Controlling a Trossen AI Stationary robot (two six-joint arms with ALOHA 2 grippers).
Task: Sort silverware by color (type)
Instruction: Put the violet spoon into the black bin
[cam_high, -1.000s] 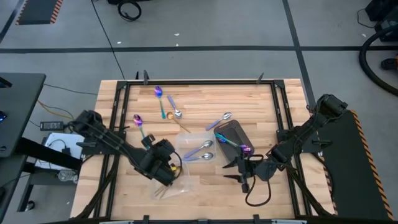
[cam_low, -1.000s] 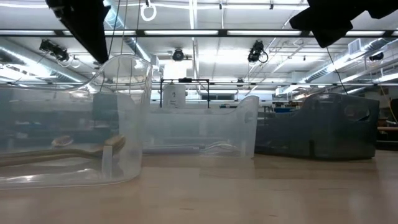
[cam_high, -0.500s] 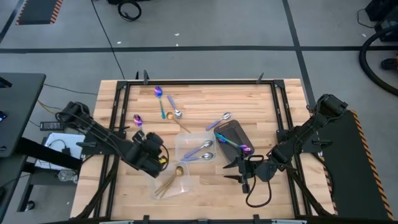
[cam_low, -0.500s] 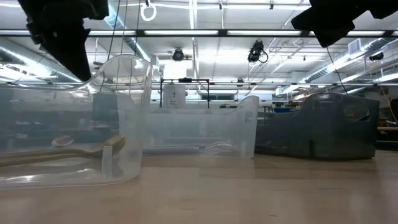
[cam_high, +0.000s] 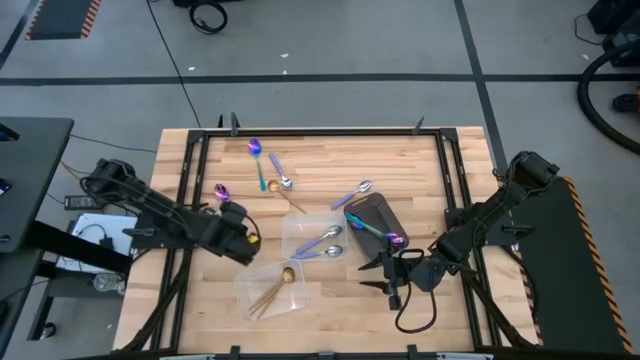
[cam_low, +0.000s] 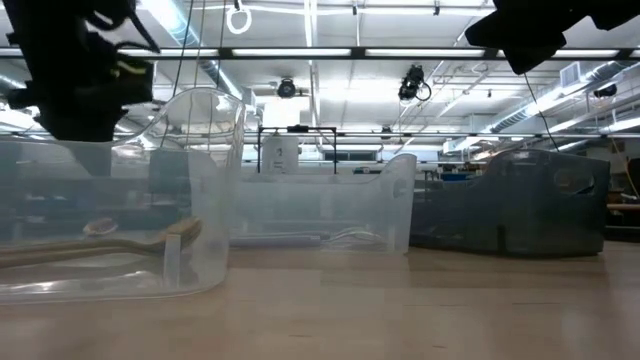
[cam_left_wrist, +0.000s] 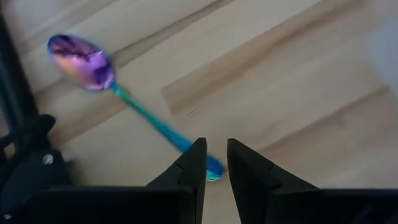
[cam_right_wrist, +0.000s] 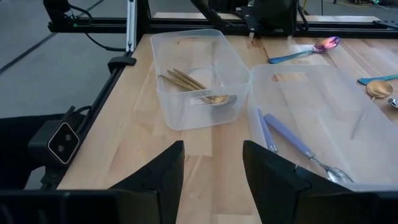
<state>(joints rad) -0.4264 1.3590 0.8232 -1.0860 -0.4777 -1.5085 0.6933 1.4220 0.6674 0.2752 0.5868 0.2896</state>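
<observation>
My left gripper (cam_high: 238, 234) hangs over the table's left part, fingers a narrow gap apart (cam_left_wrist: 212, 163). Below its tips lies the handle end of an iridescent purple-teal spoon (cam_left_wrist: 124, 99), flat on the wood (cam_high: 226, 202). Gold spoons (cam_right_wrist: 193, 86) lie in the near clear container (cam_high: 275, 290), and silver ones (cam_high: 322, 243) in the clear container beside it. An iridescent utensil (cam_high: 372, 228) lies in the dark tray (cam_high: 380, 212). Several more pieces (cam_high: 268, 168) and a silver spoon (cam_high: 355, 192) lie loose farther back. My right gripper (cam_high: 392, 281) waits open near the front.
The black frame rails (cam_high: 190, 190) run along the table's sides, close to my left arm. In the low view the clear containers (cam_low: 200, 200) and the dark tray (cam_low: 530, 210) stand as walls across the table. Bare wood (cam_high: 330, 160) lies between the loose pieces at the far side.
My left gripper has left the gold-spoon container, gone toward the table's left and far edges, sunk and rolled, and now hangs over the iridescent spoon's handle end. The gold spoons in the container now show. My right arm has kept still.
</observation>
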